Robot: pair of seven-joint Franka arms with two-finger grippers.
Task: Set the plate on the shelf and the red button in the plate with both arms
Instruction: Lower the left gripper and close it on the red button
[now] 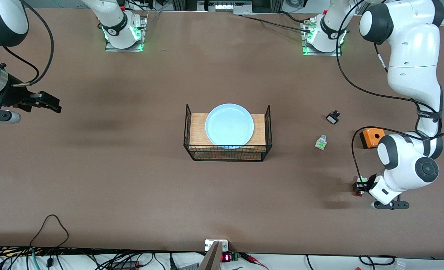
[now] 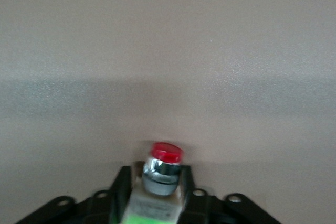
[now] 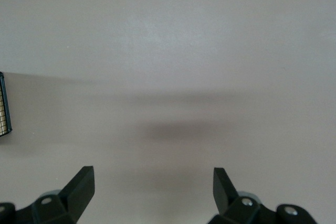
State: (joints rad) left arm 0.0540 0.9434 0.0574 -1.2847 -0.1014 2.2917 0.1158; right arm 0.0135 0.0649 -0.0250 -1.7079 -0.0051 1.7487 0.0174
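Red button (image 2: 167, 153) in left hand (image 2: 156, 192)

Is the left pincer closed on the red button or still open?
Closed on it. In the left wrist view the left pincer has its fingers pressed against both sides of the red button.

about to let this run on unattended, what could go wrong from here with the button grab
The left gripper pinches the red button by its body with the red cap sticking out, so it may twist or slip when lifted. The plate sits in the wire rack; a hard drop could tip it.
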